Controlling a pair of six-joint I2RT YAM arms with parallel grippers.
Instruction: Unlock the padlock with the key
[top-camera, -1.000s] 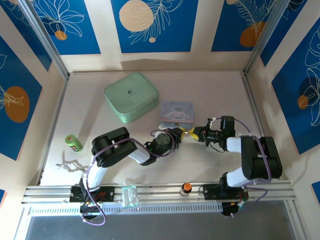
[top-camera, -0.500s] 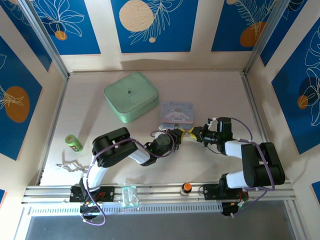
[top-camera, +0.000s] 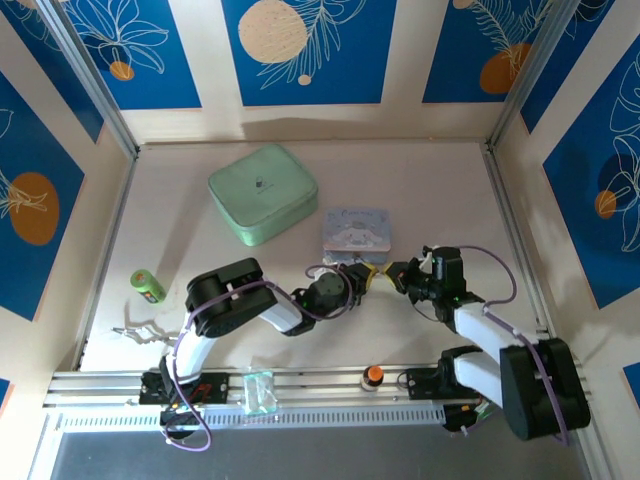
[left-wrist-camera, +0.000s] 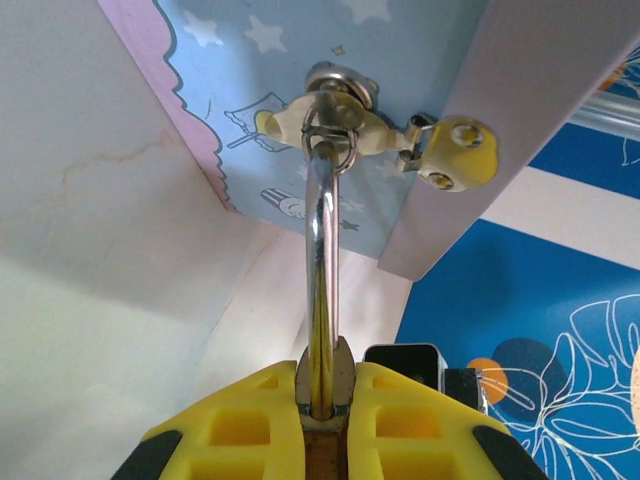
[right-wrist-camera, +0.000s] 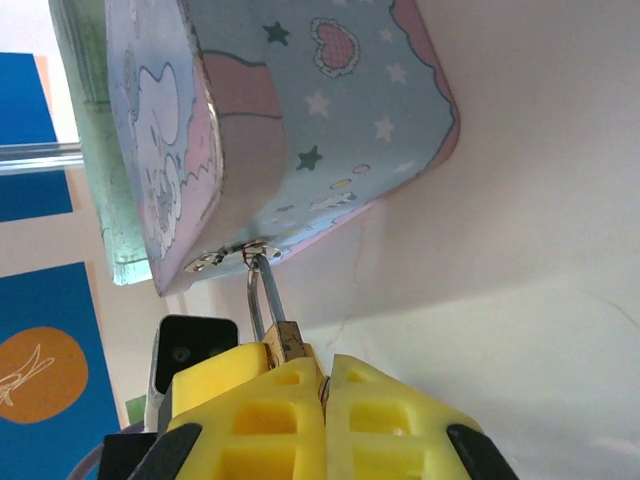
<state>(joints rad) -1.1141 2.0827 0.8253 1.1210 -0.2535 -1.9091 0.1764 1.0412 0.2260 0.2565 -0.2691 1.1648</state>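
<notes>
Two tins (top-camera: 262, 192) (top-camera: 356, 228), one padlock (left-wrist-camera: 322, 260), one knob (top-camera: 373, 375)

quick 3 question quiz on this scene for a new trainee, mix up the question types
1. True or false: the padlock hangs from the blue cartoon tin.
2. What is the left tool clamped on? a) the padlock's brass body b) the orange knob c) the green tin
3. Fill in: the right tool has its jaws ____.

Key: 1 true. 2 a. 3 shut.
</notes>
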